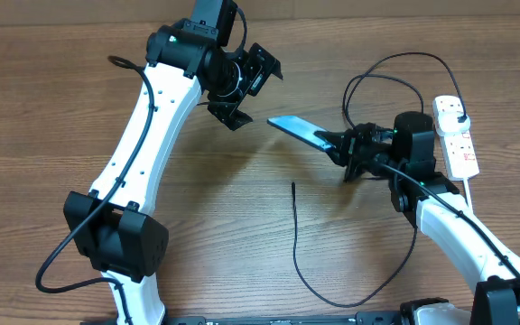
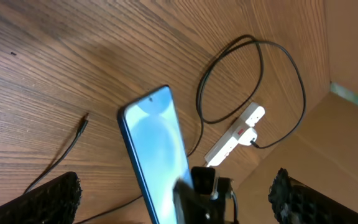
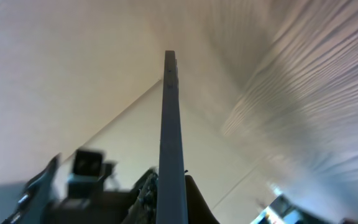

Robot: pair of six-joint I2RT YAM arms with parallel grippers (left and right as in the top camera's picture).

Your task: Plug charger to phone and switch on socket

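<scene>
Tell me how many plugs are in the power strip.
1. A white plug sits in the white socket strip at the table's right edge, near its upper end in the overhead view. No other plug shows on it.

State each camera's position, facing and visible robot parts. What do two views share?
Overhead: above table, looking down; both arms, right hand holding phone.
Left wrist: on left arm, facing phone, socket; own fingers at bottom corners.
Right wrist: on right arm, sighting along phone's edge; own fingers below.
Shared: the phone.
</scene>
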